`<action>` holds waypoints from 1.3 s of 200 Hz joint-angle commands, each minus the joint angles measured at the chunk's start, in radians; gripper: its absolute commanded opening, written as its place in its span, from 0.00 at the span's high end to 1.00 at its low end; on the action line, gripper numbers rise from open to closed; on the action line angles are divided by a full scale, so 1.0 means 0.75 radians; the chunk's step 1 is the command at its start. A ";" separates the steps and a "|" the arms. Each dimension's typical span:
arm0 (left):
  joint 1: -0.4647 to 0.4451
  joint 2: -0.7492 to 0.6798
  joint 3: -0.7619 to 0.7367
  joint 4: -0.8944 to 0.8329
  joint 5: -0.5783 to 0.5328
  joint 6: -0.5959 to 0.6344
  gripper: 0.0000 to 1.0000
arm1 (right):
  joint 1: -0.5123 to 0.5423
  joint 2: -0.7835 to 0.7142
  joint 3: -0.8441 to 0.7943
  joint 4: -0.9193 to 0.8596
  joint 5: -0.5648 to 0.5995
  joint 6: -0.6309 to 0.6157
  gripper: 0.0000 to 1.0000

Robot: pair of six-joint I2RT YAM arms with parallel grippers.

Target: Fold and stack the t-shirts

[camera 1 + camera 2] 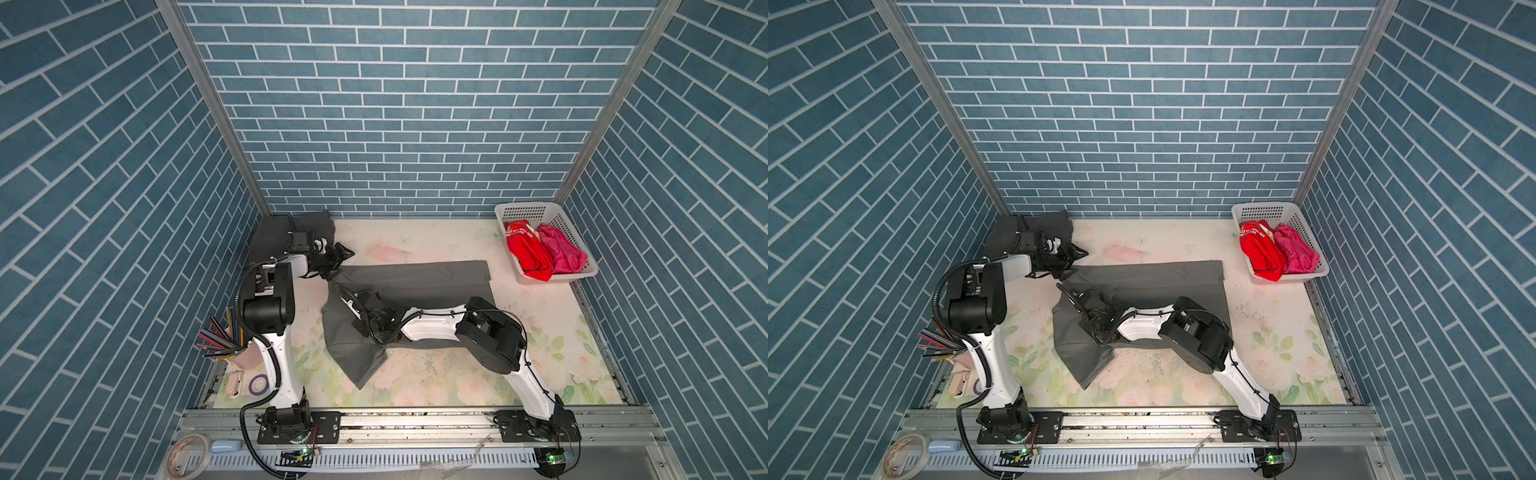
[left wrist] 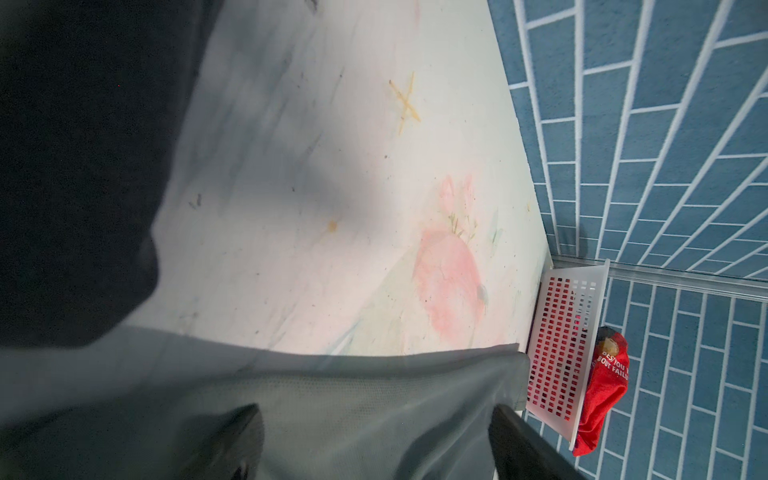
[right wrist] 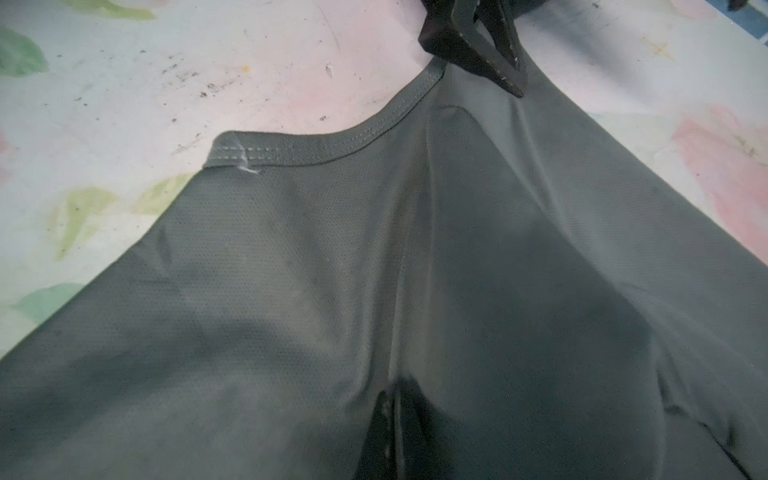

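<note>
My right pincer (image 3: 395, 428) is pressed together on a raised crease of the grey t-shirt (image 1: 419, 280), near its left edge. I judge it grips there to tug the cloth straight. My left pincer (image 1: 338, 262) hovers, jaws wide apart, at the shirt's far left corner, placed to take it. The shirt lies spread mid-table (image 1: 436, 237). A charcoal t-shirt (image 1: 272, 235) sits in the far left corner, probably the stack's start. The red t-shirt (image 1: 525, 249) and pink t-shirt (image 1: 561, 253) wait in the basket (image 1: 528, 206).

Bright even light, soft shadows, blurry wrist views, bowed edges.
</note>
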 commanded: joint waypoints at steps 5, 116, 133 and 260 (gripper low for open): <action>0.017 0.082 -0.020 -0.069 -0.103 0.017 0.13 | -0.003 -0.024 0.018 -0.039 -0.018 -0.008 0.99; 0.041 0.083 0.023 -0.146 -0.188 0.083 0.12 | -0.004 -0.191 -0.165 0.006 -0.115 0.052 0.78; 0.040 0.074 0.027 -0.154 -0.201 0.093 0.13 | -0.020 -0.269 -0.220 0.023 -0.128 0.066 0.62; -0.038 -0.173 0.104 -0.298 -0.486 0.308 0.13 | -0.813 -0.490 -0.440 -0.041 -0.519 0.462 0.08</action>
